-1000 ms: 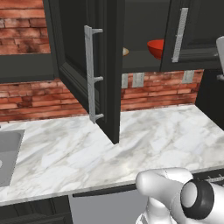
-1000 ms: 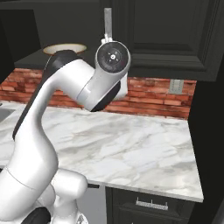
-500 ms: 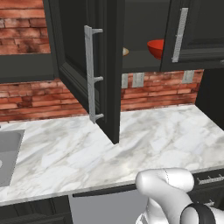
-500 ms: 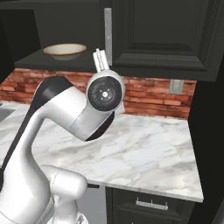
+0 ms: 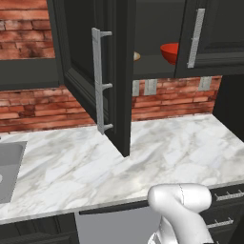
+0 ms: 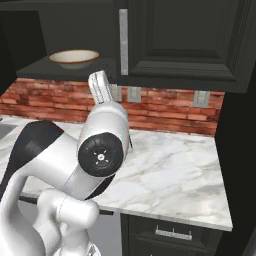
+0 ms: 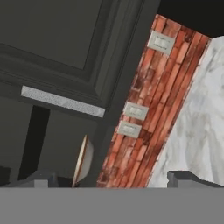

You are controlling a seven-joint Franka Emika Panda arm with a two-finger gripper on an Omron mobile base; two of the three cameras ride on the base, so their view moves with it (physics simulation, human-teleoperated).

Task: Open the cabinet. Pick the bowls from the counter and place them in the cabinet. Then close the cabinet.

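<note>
Brick wall behind the marble counter (image 5: 157, 157); both bowls (image 6: 74, 57) sit upper-frame in the open cabinet (image 5: 95, 71), gripper (image 7: 116, 179) spread empty.

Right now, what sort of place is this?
A kitchen, rendered: white marble counter, brick backsplash, dark wall cabinet with one door open and bowls on its shelf.

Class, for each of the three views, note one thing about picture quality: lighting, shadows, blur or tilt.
Left base view: even, soft light; the cabinet interior is dim, though the red bowl stays bright. Right base view: the tan-rimmed bowl sits lit against a dark shelf; the counter shows no glare. Hand view: rolled sideways, so the brick wall runs diagonally; textures look coarse and slightly blurred.
</note>
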